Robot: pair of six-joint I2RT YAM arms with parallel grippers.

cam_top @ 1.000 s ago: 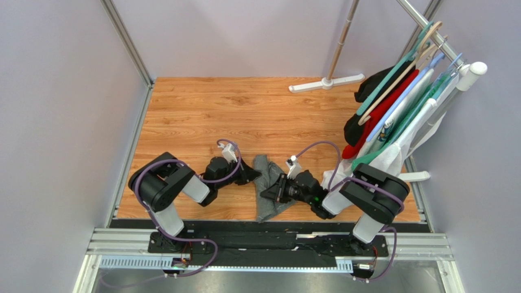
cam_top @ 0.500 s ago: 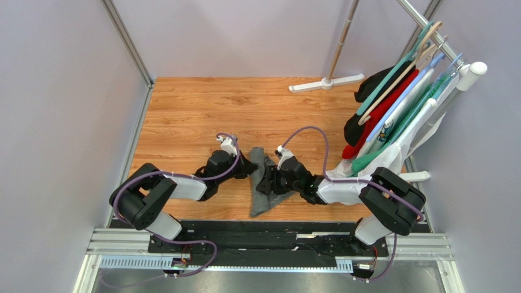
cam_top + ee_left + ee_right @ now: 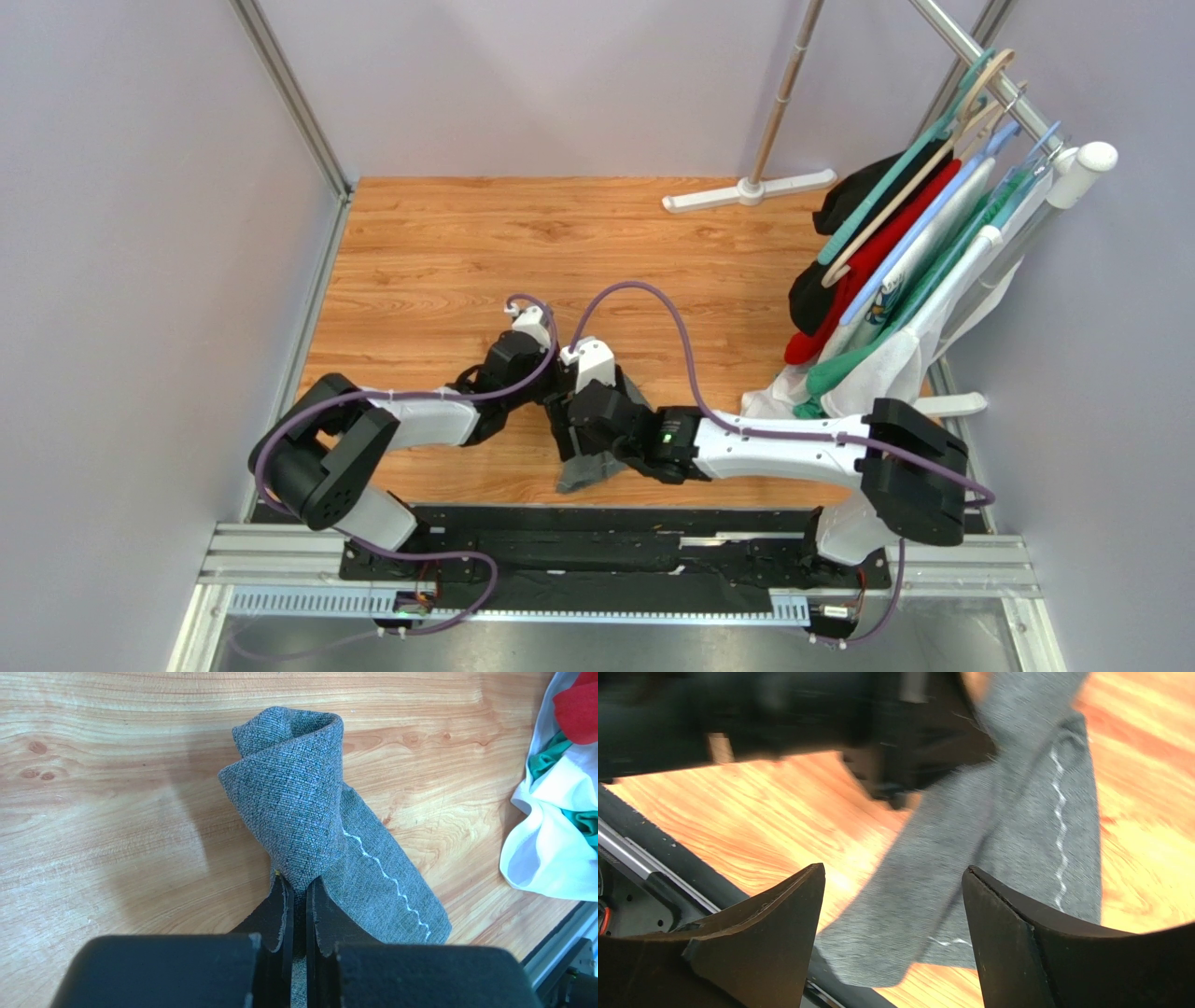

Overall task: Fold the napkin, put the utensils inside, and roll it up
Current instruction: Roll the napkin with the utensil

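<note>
- Now, from above, the right arm has swung across toward the left one and the right pincer [image 3: 575, 437] has opened; the napkin [image 3: 581, 473] lies bunched near the tabletop's [image 3: 421, 252] front edge
- Left wrist view: the left pincer [image 3: 295, 899] is pressed together, pinching a twisted fold of napkin
- Right wrist view: the right pincer's jaws stand spread above the cloth, holding nothing; no utensils show, so the folding probably needs a fresh grip

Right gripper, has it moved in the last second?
Yes. In the top view the right gripper has slid left, away from the hanging clothes on the right, and its jaws now stand open.
</note>
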